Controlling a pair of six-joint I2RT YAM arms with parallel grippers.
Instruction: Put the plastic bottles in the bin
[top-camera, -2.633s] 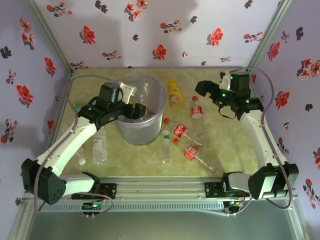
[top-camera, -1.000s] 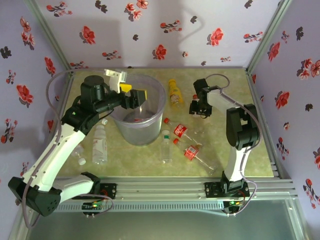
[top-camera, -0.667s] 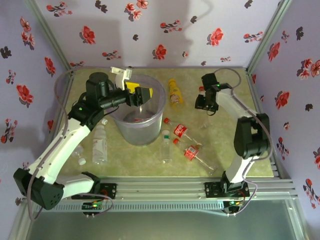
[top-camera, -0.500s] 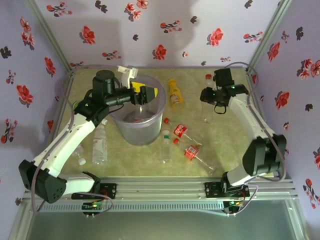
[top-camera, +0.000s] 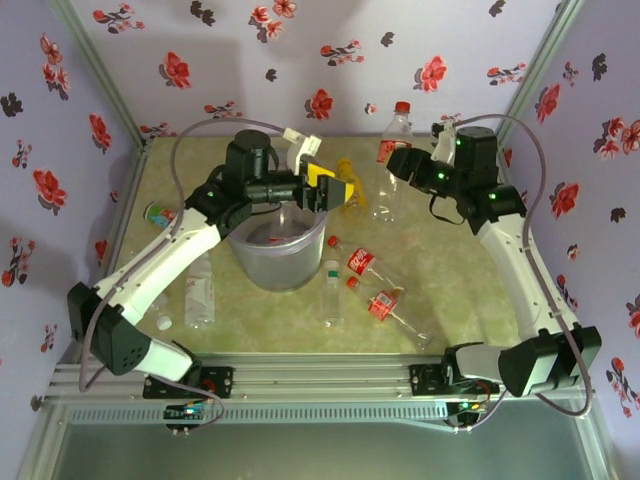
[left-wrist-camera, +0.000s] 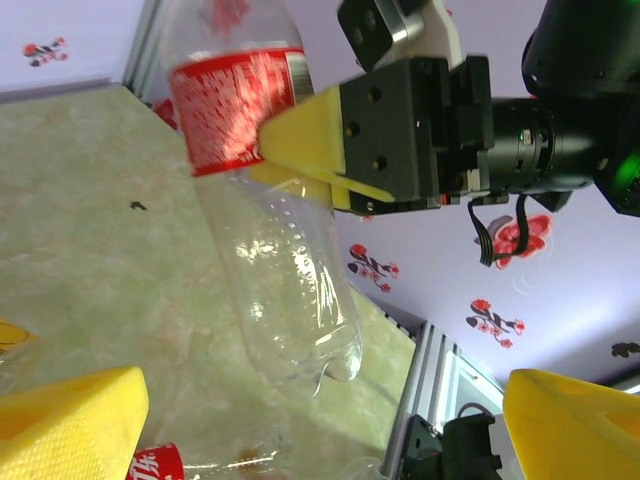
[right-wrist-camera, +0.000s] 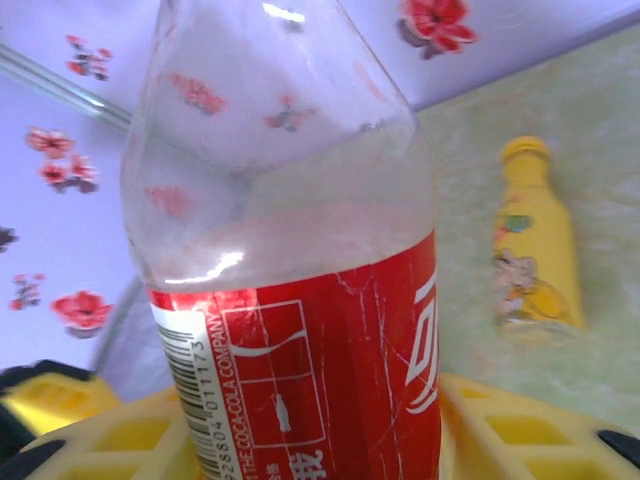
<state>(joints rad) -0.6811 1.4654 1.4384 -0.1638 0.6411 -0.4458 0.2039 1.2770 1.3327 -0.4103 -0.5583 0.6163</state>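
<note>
Standing upright above the desk (top-camera: 455, 285) at 1 o'clock, a red-labelled bottle (top-camera: 392, 165) is clamped at its label by the right arm's jaws; the bin (top-camera: 270, 262) sits at 10 o'clock, with the left arm's jaws spread apart over its 2 o'clock rim.

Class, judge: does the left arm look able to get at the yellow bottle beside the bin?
Probably yes: the left gripper hangs open close by the yellow bottle, nothing between them; the right gripper holds a red-label bottle aloft.
</note>
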